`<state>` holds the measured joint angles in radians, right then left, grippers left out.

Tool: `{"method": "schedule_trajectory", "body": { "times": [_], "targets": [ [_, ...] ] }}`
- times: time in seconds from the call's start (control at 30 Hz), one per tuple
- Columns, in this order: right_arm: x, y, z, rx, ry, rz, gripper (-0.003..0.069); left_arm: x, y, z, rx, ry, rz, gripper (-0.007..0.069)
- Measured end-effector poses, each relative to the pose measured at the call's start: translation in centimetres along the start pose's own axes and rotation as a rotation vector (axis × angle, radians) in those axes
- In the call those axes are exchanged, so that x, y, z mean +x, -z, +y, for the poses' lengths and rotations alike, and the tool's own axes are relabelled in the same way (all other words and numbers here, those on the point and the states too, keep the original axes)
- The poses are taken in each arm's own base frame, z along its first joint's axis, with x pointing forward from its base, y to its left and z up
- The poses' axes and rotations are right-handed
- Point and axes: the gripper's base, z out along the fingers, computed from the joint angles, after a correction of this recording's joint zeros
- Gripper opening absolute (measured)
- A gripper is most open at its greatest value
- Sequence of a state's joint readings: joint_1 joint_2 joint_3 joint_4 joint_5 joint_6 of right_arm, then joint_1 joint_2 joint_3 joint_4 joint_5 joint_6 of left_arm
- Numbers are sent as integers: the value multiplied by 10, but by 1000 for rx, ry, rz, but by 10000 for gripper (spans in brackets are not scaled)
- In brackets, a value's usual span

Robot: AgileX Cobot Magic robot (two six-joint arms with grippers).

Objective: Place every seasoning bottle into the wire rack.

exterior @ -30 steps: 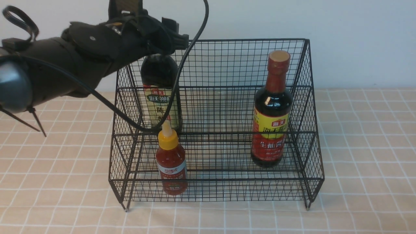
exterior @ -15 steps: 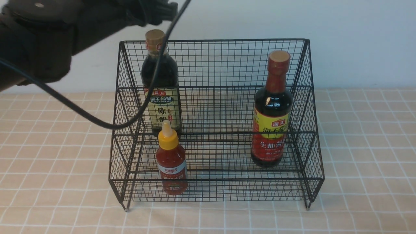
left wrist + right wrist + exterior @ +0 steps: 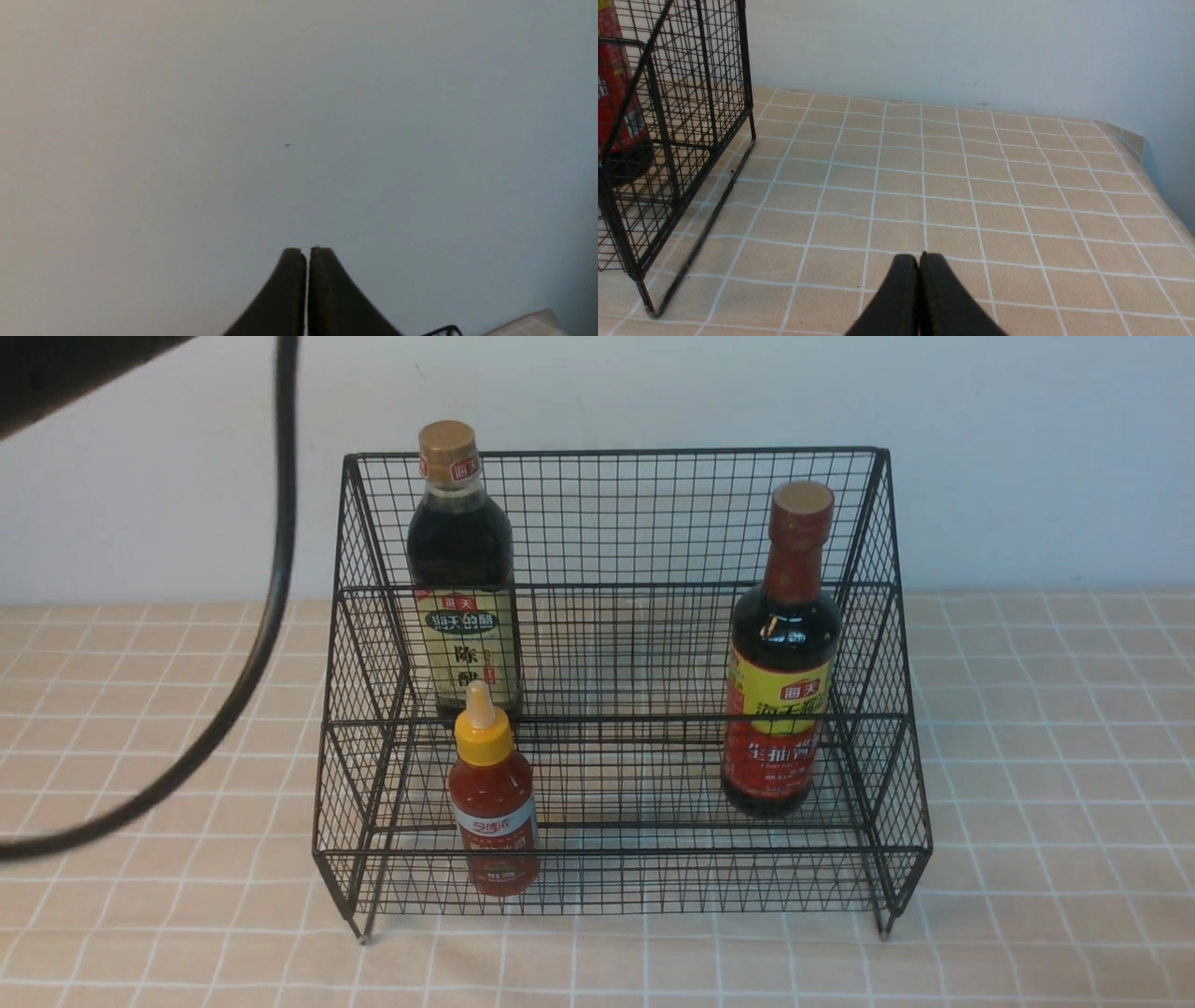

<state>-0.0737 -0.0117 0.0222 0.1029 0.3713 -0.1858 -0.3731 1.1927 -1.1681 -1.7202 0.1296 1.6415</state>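
Observation:
The black wire rack (image 3: 616, 453) stands mid-table with all three seasoning bottles inside. The tall dark bottle with gold cap (image 3: 462, 560) is upright on the upper tier at the left. The dark bottle with red neck (image 3: 782, 653) stands at the right. The small red sauce bottle with yellow nozzle (image 3: 492, 803) stands on the lower tier, front left. My left gripper (image 3: 307, 250) is shut and empty, facing the bare wall. My right gripper (image 3: 919, 256) is shut and empty over the tablecloth, to the right of the rack (image 3: 668, 116).
A checked beige tablecloth (image 3: 1027, 756) covers the table. My left arm's black cable (image 3: 271, 588) hangs in front at the left of the rack. A white wall (image 3: 1027, 448) stands close behind. The table's right edge (image 3: 1162, 196) shows in the right wrist view.
My left gripper moved away from the tall gold-capped bottle, rose up and to the left out of the front view, and shut. All the bottles stayed in place.

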Motion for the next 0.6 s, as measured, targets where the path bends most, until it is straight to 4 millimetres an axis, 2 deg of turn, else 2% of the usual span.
{"method": "schedule_trajectory", "body": {
  "times": [0.17, 0.33, 0.47, 0.5, 0.6],
  "targets": [
    [0, 0, 0, 0, 0, 0, -12, 1, 12, -11, 110, -37, -2, -7],
    [0, 0, 0, 0, -1, 0, -12, 17, 31, -24, 237, -10, 78, -7],
    [0, 0, 0, 0, -1, 0, -12, 44, 50, -33, 331, 23, 278, -7],
    [0, 0, 0, 0, -1, 0, -12, 46, 51, -33, 330, 43, 295, -7],
    [0, 0, 0, 0, -1, 0, -12, 69, 68, -30, 289, 40, 525, -7]
  ]
}}
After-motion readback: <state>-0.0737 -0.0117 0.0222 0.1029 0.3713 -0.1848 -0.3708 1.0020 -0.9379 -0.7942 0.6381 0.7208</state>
